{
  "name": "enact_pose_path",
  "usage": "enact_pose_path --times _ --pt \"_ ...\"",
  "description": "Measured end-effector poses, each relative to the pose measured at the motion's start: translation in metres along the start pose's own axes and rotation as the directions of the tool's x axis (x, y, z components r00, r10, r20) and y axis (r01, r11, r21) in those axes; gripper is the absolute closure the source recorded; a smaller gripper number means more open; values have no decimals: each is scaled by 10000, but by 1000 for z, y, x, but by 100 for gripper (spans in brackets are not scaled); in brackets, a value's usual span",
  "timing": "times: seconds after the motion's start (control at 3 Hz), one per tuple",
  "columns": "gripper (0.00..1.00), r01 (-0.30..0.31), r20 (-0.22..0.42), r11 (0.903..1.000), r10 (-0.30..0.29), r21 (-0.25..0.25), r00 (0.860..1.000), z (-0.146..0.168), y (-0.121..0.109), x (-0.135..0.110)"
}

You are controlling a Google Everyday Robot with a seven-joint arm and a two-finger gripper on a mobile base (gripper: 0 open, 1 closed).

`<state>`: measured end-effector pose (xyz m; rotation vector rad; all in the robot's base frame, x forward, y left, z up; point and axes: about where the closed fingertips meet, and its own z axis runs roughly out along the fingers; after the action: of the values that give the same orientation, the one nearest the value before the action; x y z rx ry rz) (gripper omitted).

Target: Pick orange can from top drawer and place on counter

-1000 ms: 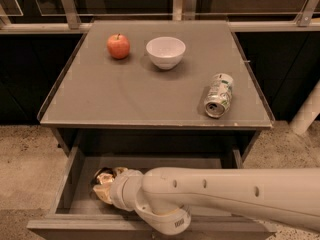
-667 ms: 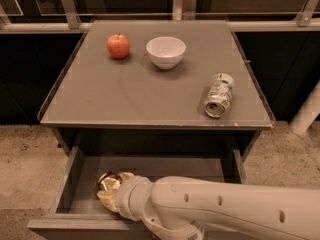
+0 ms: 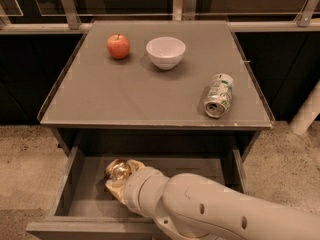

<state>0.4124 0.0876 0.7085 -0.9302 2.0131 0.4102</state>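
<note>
Gripper [image 3: 121,180], closed, at orange can [image 3: 116,170] on top drawer's [image 3: 90,194] nine o'clock side: likely light, slick, dentable; grasp mid-body.

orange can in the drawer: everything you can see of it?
The orange can shows only in part: a shiny brownish-gold metal surface with a bright highlight. It sits in the left half of the open top drawer, below the counter. The gripper is right against it and covers most of it, so its pose, its markings and whether it rests on the drawer floor cannot be told.
</note>
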Motion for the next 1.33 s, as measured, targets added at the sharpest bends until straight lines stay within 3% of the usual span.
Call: enact_pose_path --times 0.33,0.67,1.33 --pt "100 894 427 9949 -914 464 9949 -16 -17 -38" --pt "100 1045 477 9933 -1069 503 9931 -22 -15 -46" --pt "100 2378 1331 9630 -2541 1264 9580 -89 -24 -121"
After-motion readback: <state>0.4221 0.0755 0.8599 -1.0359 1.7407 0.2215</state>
